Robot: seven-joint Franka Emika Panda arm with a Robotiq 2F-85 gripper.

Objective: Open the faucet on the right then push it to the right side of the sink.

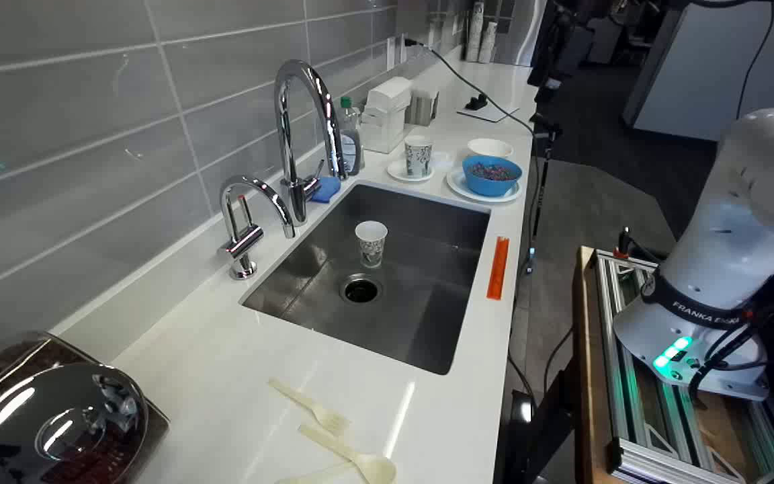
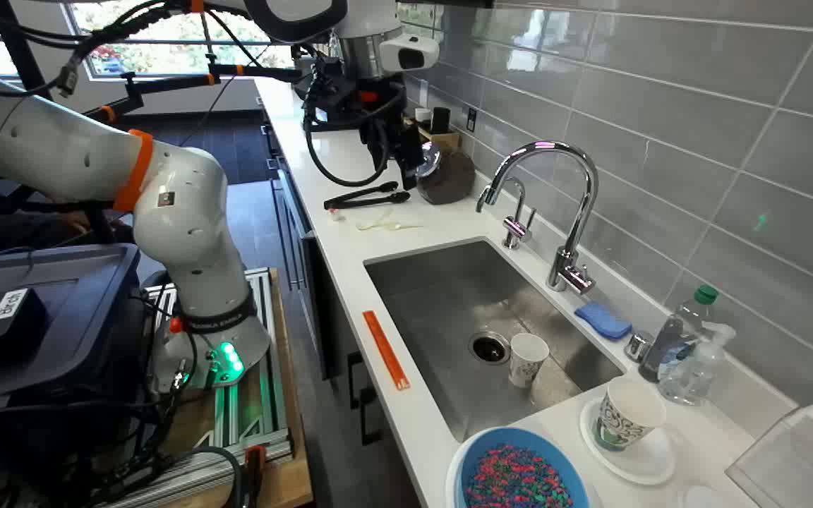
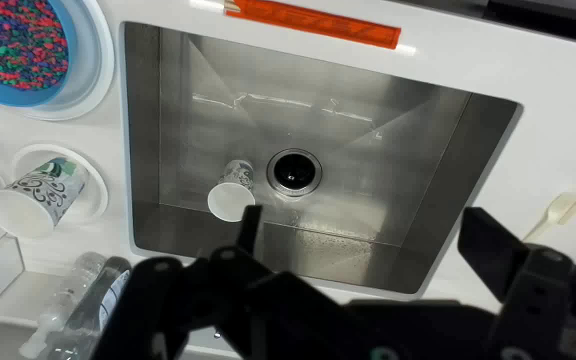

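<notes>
In an exterior view, with the drain [image 2: 489,348] of the sink [image 2: 435,303] as the clock's centre, a loose cable loop [image 2: 341,183] hung leftmost, between 10 and 11 o'clock; if brought low, it threatened to snag. At 11 o'clock hung the gripper [image 3: 361,220], raised and touching nothing, its 2 fingers [image 3: 488,250] spread wide with nothing between them. At that spread they risked clipping the low tap [image 2: 516,228], just past 12 o'clock, because it stood close to the likely path. The paper cup [image 2: 528,358] in the sink, between 3 and 4 o'clock and just beside the drain, looked light enough for a running stream to knock over. Next came the faucet [image 2: 581,222] to be opened, upright on the counter [image 2: 378,243] between 1 and 2 o'clock, its spout [image 2: 544,147] pointing to about 10, with no stream showing beneath. The small lever [image 1: 318,169] sat on the faucet's 4 o'clock side, away from the gripper, so a straight approach risked hitting the faucet instead and turning it with the water off. The wrist view did not clearly show the faucet, which made a misjudged depth likelier. Farther right, at 4 o'clock, a white plate [image 2: 650,458] held another cup [image 2: 629,409]; pushed too hard, the running spout could overshoot the sink's edge and wet that side.
</notes>
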